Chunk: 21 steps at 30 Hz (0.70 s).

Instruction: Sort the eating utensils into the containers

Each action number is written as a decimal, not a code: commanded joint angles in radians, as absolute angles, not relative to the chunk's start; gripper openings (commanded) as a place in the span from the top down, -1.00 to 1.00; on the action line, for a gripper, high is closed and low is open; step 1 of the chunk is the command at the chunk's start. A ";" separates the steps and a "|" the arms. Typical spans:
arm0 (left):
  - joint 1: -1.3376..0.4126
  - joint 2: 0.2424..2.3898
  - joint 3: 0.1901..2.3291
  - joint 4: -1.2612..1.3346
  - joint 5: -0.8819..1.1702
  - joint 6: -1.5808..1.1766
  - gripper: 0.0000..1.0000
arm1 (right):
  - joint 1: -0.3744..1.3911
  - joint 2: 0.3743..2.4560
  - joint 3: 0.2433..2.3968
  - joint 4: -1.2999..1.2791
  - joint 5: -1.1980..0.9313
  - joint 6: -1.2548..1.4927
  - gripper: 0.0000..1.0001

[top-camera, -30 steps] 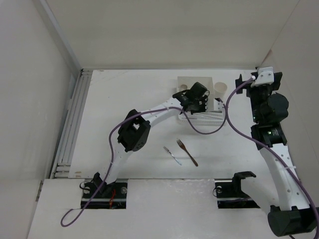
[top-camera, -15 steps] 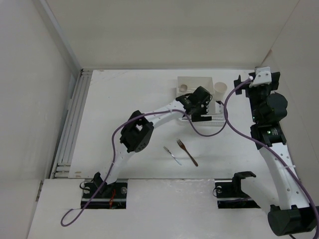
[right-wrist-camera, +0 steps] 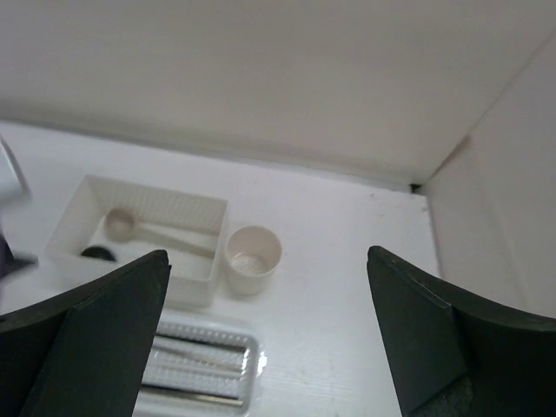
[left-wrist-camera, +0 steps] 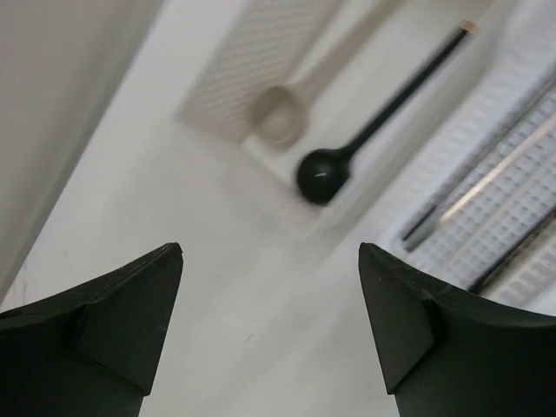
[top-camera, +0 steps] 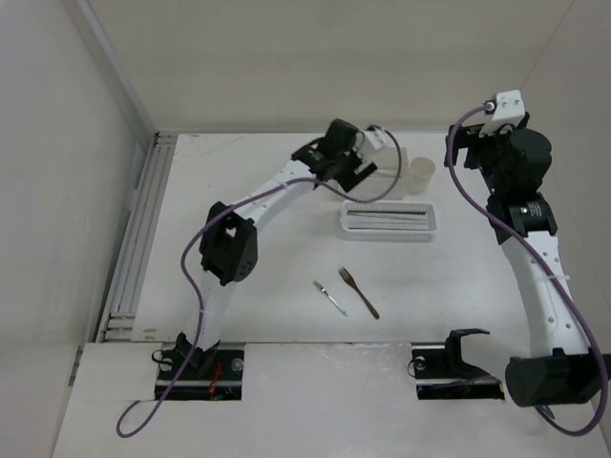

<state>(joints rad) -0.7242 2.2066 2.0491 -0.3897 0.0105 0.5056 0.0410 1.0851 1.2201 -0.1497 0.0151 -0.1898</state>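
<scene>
The left arm (top-camera: pixel 277 186) hung over the box (right-wrist-camera: pixel 152 195), blocking it from above. The cup (top-camera: pixel 421 173) crowded box and basket tray (top-camera: pixel 389 232). Open tabletop (top-camera: pixel 449 286) lay between tray and the silver fork (top-camera: pixel 330 298) and brown fork (top-camera: pixel 360 292).

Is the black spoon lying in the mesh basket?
No, the black spoon lies in the rectangular box beside the beige spoon.

Robotics lab test cell, white tabletop (top-camera: pixel 267 229) boxed in by bare white panels (top-camera: pixel 334 57), left arm (top-camera: pixel 229 253) and right arm (top-camera: pixel 539 277) stood bolted along the frame's bottom edge, metal rail (top-camera: pixel 138 239) ran at left.
</scene>
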 commanded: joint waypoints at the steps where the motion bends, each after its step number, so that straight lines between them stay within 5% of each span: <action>1: -0.592 2.024 2.068 -0.423 -0.023 0.231 -0.59 | 0.029 1.153 1.325 -0.414 -0.224 -0.169 -1.00; 6: -0.363 1.883 1.876 -0.446 -0.083 0.072 -0.54 | 0.197 1.238 1.249 -0.589 -0.151 -0.147 -1.00; 16: -0.267 1.726 1.609 -0.362 -0.213 0.035 -0.50 | 0.771 1.238 0.976 -0.669 0.041 0.233 -1.00; 21: -0.226 1.726 1.582 -0.341 -0.163 0.006 -0.50 | 0.836 1.267 0.870 -0.646 0.067 0.313 -0.63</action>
